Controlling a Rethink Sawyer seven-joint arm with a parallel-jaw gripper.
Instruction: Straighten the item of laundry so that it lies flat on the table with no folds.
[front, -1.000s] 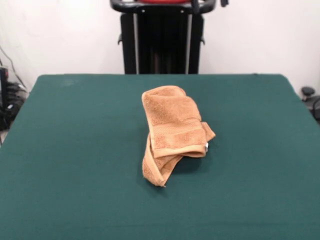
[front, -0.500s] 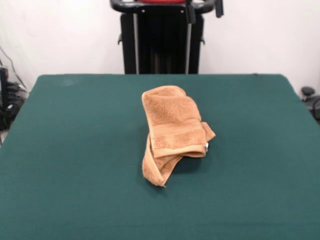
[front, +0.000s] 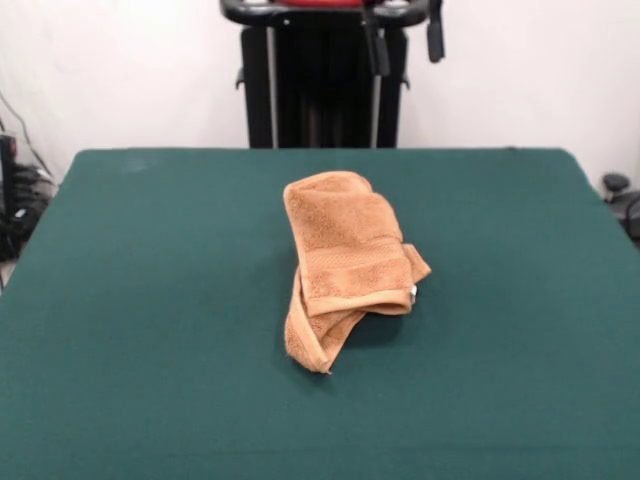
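The orange-tan towel (front: 345, 265) lies crumpled and folded over itself near the middle of the dark green table (front: 150, 300). A woven band runs across its upper fold and a small white tag shows at its right edge. My gripper (front: 407, 50) hangs at the top of the picture, high above the table and behind the towel. Its two dark fingers (front: 436, 40) stand apart, open and empty.
The robot's black pedestal (front: 325, 90) stands at the table's far side against a white wall. Cables and dark gear sit off the table's left edge (front: 15, 200), and a dark object sits off the right edge (front: 620, 195).
The gripper's fingers have come down into view at the top edge; a second ago only their tips showed. The towel has not moved.
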